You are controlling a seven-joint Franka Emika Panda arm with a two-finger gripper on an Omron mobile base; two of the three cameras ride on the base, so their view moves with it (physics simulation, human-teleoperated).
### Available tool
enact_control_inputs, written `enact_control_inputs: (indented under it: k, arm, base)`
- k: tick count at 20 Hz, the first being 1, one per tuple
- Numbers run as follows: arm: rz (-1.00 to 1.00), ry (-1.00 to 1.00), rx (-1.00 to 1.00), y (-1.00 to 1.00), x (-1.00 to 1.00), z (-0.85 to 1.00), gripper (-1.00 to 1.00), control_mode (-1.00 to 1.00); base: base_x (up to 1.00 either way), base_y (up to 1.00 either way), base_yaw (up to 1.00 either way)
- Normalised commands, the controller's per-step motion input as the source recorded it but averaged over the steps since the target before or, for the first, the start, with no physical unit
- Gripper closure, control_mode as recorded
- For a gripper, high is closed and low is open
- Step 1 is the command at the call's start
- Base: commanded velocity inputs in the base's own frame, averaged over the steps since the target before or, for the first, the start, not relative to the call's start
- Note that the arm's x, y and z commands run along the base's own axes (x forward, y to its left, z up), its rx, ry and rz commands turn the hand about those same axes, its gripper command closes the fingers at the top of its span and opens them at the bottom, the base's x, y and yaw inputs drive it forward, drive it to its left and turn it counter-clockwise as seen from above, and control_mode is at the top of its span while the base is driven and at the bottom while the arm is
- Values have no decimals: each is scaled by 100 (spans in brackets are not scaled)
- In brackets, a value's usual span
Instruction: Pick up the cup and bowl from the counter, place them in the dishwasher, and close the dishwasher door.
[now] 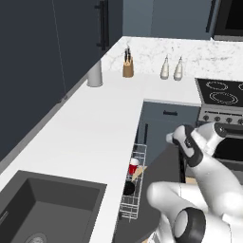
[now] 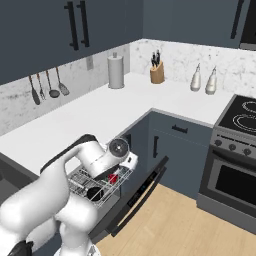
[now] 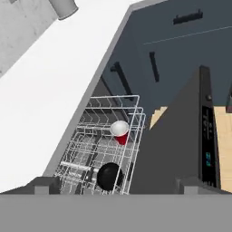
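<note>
Looking from the left base view, one red cup (image 1: 134, 165) and one black bowl (image 1: 129, 188) sit in the pulled-out wire rack (image 1: 134, 207) of the dishwasher (image 1: 142, 142), low and centre in the frame. The white counter (image 1: 90, 137) fills the left, with one dark sink (image 1: 42, 204) at the lower left. At the top stand one grey canister (image 1: 95, 73), one knife block (image 1: 127, 66) and two pale bottles (image 1: 165, 69).

From the right base view, the cup (image 2: 113, 178) and bowl (image 2: 94, 193) lie in the rack at the lower left, partly hidden behind the arm. The dishwasher door (image 2: 135, 197) hangs open, slanting toward the lower centre.

In the hand view, the cup (image 3: 120, 132) leans, its pale rim toward the upper left, its long axis tilted. The bowl (image 3: 109, 176) rests below it. The gripper (image 3: 115, 186) is spread wide, grasping nothing, its fingertips (image 3: 44, 185) at the bottom edge.
</note>
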Motion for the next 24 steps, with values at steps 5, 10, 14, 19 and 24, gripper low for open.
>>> enact_control_inputs:
  k: [5, 10, 14, 19, 24]
  arm:
    - [-9, 13, 34, -100, -89, -2, -100, -100]
    - [-8, 9, 44, -98, -64, -1, -100, -100]
    - [-5, 14, 56, -63, -21, -36, -100, -100]
    - [3, 0, 67, -35, 0, -58, -100, -100]
    - [9, 1, 54, -47, 2, -73, -100, -100]
  base:
    - [0, 0, 0]
    - [0, 0, 0]
    - [0, 0, 0]
    - [0, 0, 0]
    - [0, 0, 0]
